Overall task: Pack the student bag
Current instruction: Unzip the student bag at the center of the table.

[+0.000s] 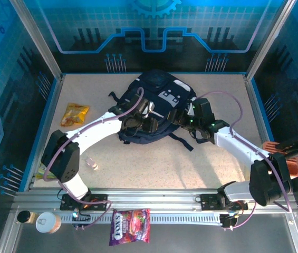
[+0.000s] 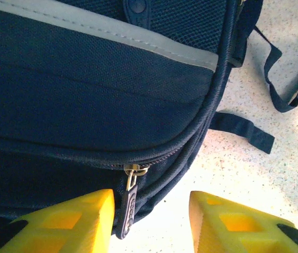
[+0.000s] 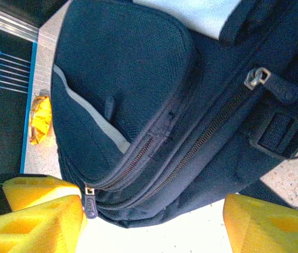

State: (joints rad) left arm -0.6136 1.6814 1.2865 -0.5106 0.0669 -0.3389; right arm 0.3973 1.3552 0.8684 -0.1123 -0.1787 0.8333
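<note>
table [image 1: 212,158]: pale speckled top, blue panels on three sides.
student bag [image 1: 156,105]: lies flat mid-table, toward the far side, between the two arms; navy, grey-white patch on top, black straps [image 2: 243,129] trailing onto the table.
bag contents: cannot tell; every zip seen from the two wrist views is drawn shut.
left gripper [image 2: 151,221]: released, yellow fingers apart at the bag's edge; a zip pull [image 2: 127,208] hangs in the gap just beside one finger, not pinched.
right gripper [image 3: 154,232]: released, fingers wide, the bag's lower corner lying between them; another zip pull [image 3: 89,203] touches one finger.
sweets bag [image 1: 130,233]: purple, flat on the near rail, off the table.
snack packet [image 1: 75,114]: orange-yellow, on the table left of the bag, well apart from it.
can [image 1: 47,222]: upright at the near left corner, pale top, inside hidden.
</note>
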